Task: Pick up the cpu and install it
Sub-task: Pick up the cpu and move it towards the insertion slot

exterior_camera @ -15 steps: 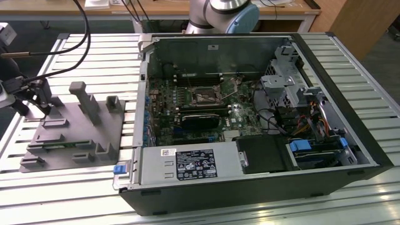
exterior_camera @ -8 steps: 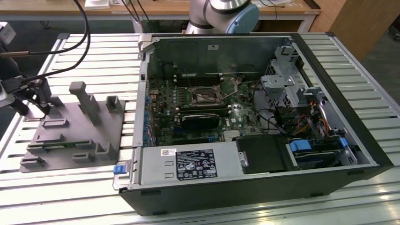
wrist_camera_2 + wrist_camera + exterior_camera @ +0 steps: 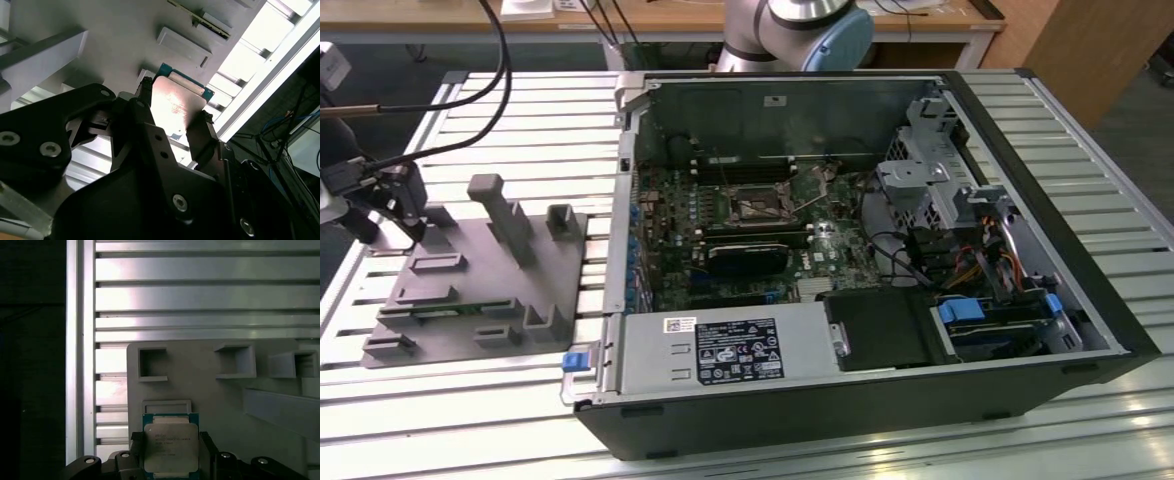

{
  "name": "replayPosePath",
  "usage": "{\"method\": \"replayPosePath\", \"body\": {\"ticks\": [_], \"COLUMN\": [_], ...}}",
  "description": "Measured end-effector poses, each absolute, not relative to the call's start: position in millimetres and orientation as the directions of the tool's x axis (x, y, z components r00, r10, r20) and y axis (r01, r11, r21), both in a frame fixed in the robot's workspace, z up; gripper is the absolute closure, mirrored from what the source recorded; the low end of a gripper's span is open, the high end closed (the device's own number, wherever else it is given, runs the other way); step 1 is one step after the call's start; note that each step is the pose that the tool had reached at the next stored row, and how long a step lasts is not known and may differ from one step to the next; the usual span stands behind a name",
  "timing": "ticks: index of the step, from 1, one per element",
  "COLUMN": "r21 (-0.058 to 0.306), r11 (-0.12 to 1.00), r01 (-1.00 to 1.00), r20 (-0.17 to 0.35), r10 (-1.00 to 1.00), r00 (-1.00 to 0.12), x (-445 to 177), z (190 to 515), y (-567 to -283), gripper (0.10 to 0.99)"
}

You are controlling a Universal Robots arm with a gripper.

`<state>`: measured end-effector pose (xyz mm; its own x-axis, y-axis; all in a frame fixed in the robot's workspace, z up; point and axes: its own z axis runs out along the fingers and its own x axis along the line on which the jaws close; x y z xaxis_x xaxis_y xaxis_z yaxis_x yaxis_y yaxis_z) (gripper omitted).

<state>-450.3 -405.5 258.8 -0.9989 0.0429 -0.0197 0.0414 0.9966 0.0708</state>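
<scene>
cpu point(image 3: 171, 447), a small flat square chip with a dull silver-grey metal top and a thin green rim, sits clamped between the two black fingers point(image 3: 206, 452) of the gripper point(image 3: 171, 462), which press on two of its opposite edges; the jaws are closed to the chip's width. in the second wrist view the cpu point(image 3: 177, 102) again stands between the dark fingers point(image 3: 145, 97) of the gripper point(image 3: 175, 114), its metal face catching the light. behind it lies the grey plastic tray with raised blocks point(image 3: 200, 380), one square shallow recess point(image 3: 166, 406) just beside the chip. in the exterior view the gripper point(image 3: 411, 232) hangs over that tray point(image 3: 480, 290) at nine o'clock, the exterior view's left, on the slatted aluminium table point(image 3: 520, 110). the open black computer case point(image 3: 854, 410) spreads from centre to three o'clock, well apart from the gripper, with the green circuit board point(image 3: 720, 225) inside and its square metal-framed socket point(image 3: 758, 206) near the middle.
</scene>
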Motion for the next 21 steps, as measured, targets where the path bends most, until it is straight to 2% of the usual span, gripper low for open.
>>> {"method": "replayPosePath", "body": {"ticks": [21], "r21": [0.072], "r11": [0.997], "r01": [0.041], "r20": [-0.02], "r10": [0.043], "r00": [-0.999], "x": [-450], "z": [269], "y": [-405], "gripper": [0.557]}}
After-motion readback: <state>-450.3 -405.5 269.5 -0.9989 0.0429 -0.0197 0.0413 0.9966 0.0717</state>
